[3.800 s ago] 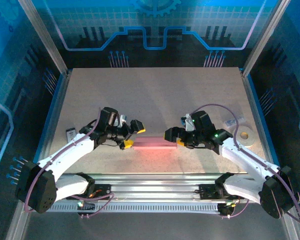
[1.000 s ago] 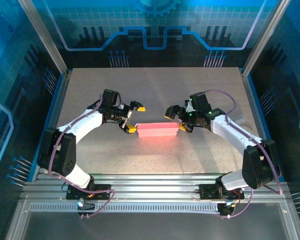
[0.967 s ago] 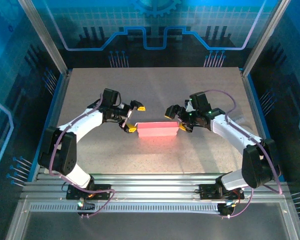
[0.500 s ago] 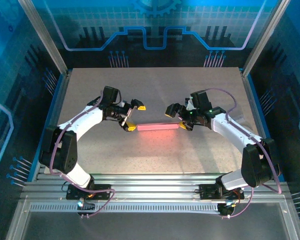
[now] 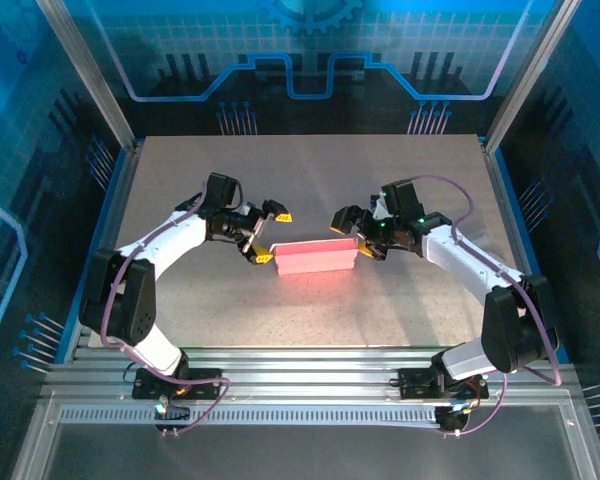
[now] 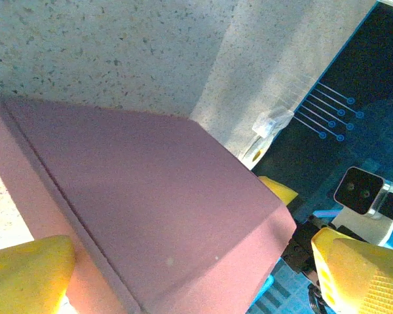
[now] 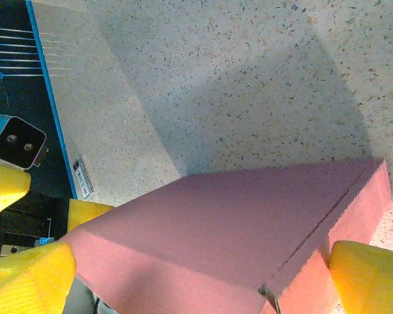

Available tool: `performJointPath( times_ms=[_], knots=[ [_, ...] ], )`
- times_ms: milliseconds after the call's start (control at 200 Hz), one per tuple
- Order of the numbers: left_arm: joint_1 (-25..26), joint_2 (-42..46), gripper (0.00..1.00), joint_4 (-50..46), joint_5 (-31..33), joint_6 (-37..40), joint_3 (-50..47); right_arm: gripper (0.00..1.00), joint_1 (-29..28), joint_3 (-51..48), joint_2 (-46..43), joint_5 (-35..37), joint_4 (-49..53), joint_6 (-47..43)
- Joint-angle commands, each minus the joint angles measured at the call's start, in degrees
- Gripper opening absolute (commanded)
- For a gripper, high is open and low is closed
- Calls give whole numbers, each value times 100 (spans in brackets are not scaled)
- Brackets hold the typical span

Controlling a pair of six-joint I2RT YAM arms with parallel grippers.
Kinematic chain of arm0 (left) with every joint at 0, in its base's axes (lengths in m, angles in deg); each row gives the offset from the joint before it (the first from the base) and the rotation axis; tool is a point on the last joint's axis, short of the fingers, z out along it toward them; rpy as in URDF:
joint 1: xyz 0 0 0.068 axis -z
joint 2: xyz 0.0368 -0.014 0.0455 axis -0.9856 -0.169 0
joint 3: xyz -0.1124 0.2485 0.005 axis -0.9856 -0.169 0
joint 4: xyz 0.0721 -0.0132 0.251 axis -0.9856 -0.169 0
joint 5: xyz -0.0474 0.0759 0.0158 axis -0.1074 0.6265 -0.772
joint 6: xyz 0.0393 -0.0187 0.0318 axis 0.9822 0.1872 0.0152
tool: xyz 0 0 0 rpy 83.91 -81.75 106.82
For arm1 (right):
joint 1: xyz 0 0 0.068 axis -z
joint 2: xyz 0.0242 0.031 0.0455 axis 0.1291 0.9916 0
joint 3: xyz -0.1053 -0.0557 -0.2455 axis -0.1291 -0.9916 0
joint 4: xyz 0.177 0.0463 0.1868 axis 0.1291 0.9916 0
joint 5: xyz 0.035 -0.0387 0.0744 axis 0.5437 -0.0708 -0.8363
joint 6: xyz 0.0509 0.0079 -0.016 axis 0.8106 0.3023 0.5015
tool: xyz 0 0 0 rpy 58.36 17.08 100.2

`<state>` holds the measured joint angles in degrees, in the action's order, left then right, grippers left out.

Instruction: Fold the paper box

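One box [image 5: 317,257] sits mid-tabletop [image 5: 310,170], flanked by the left pincer [image 5: 271,238] and right pincer [image 5: 352,236], both spread wide, clamping nothing. Wrist views crop its edges.

Paper box [image 5: 317,257] on the table [image 5: 310,170], about mid-width, nearer the arm bases than the far edge, long axis running left to right. One long panel is tilted up off the surface.

Left gripper [image 5: 270,237] at the box's left end, right gripper [image 5: 352,237] at its right end, facing each other across it. Each has its near finger just beside a box end and its far finger behind the box; contact cannot be told.

Right wrist view: small card [image 7: 82,175] lies by the table's left edge, well beyond the box [image 7: 229,222].
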<state>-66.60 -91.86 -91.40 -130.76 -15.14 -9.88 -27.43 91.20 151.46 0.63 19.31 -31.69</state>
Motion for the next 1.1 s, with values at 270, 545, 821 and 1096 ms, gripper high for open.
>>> performJointPath(
  times_ms=[270, 545, 821, 1096],
  knots=[
    [-49, -79, 99, -174, -165, 221, 165, 100, 81, 6, 78, -173, -67, -91],
    [-114, -39, 100, -475, -56, 474, 290, 100, 170, 4, 18, -47, 29, -248],
    [-209, 21, 99, -545, -65, 553, 252, 100, 340, -22, -10, -94, 90, -355],
    [-302, 239, 99, -1005, 178, 1154, 380, 100, 386, 110, -208, -138, 331, -1018]
  ],
)
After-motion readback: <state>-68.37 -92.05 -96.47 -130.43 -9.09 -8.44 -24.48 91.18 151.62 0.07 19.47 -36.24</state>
